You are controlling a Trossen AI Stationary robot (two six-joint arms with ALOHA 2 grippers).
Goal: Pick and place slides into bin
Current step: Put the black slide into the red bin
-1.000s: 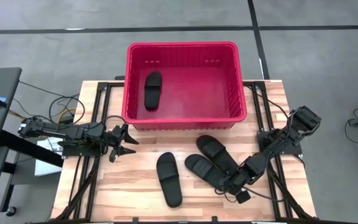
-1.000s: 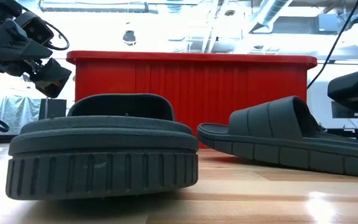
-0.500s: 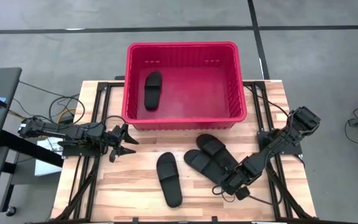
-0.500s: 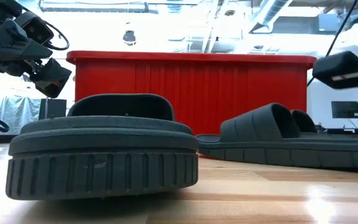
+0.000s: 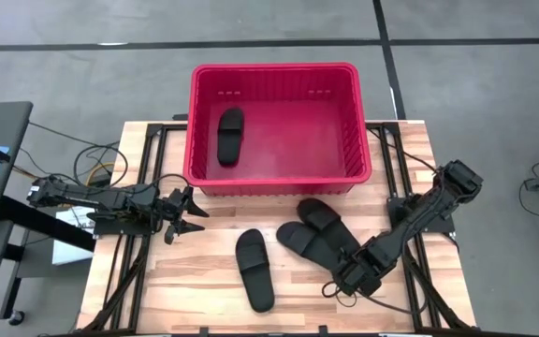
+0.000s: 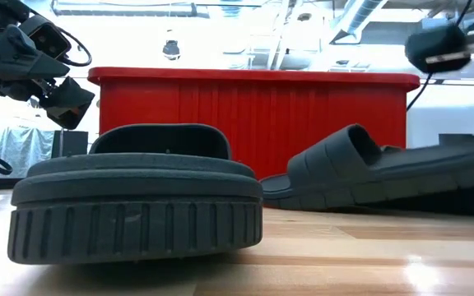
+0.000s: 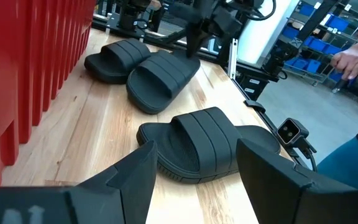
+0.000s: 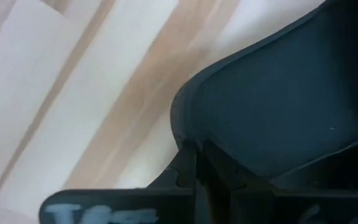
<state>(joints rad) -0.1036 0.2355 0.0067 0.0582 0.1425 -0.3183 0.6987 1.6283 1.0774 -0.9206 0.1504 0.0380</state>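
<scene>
Wooden slats carry the red bin [image 5: 279,126] at twelve o'clock in the high view, one slide [image 5: 229,136] inside; three slides lie below, and the right gripper [image 5: 354,274] pinches the heel of the right-hand pair's slide [image 5: 312,251]. Low view: that slide tilts heel-up, rubbery and bending. Left wrist view: the left gripper [image 7: 194,180] gapes wide, idle. Heel rim looks grippable.

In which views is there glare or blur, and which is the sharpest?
Low view: bright background behind the bin, glare on the table at lower right. Right wrist view: very close and soft, a slide fills its right part. High view: even light, sharpest.
</scene>
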